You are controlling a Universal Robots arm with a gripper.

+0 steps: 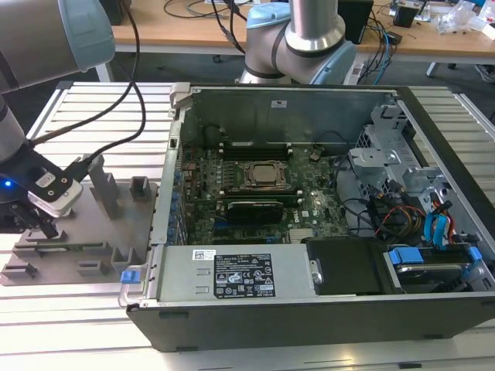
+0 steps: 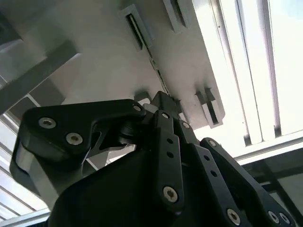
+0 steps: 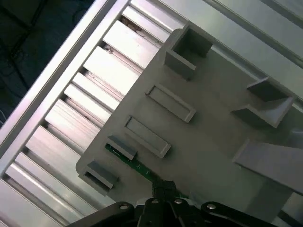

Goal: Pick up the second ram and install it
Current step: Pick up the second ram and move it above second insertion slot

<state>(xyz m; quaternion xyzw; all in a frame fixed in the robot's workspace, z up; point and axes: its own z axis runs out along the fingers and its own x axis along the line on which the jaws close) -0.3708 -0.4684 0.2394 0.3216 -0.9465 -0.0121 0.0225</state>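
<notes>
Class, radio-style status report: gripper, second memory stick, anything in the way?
Gripper low over grey tray, at the memory stick. Stick lying in its tray holders, not in the computer. Nothing seen blocking it.

Colour and pattern findings:

- Second ram [image 3: 136, 165]: green board edge in the first wrist view.
- Holder tray [image 3: 213, 137]: uniform matt grey, with raised blocks of the same grey.
- Gripper [image 2: 163, 100]: black links with silver screw heads in the second wrist view.
- Table [image 1: 93, 108]: silver aluminium, ribbed in parallel grooves.
- Robot arm [image 1: 305, 31]: silver tube with pale blue joint caps.
- Computer case [image 1: 309, 325]: black outside, bare grey metal inside.
- Motherboard [image 1: 309, 209]: green.
- Label [image 1: 244, 277]: black with white print.
- Clip [image 1: 130, 275]: blue.
- Cables [image 1: 437, 224]: orange, red and blue.
</notes>
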